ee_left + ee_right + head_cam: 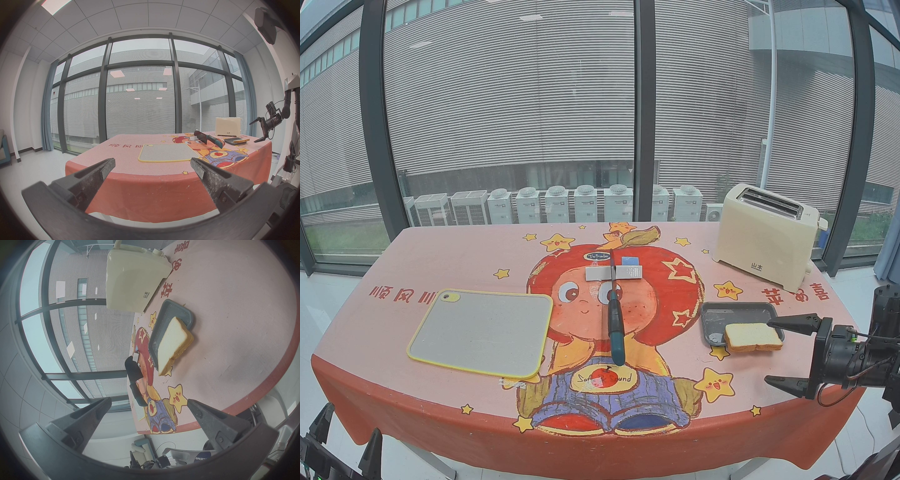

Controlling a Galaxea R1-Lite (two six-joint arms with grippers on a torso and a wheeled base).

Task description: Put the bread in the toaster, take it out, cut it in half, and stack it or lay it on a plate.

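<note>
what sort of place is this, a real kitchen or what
Likely an office or lab room staged as a kitchen: tall windows, a tiled ceiling, and a toaster and cutting board on a cloth-covered table.

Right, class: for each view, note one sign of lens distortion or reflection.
Head view: the window frames bow near the edges. Left wrist view: ceiling-light reflections float on the window glass. Right wrist view: the table edge curves strongly.

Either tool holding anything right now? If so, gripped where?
Nothing is held. The right tool is open near the bread, not touching it. The left tool is open and empty.
</note>
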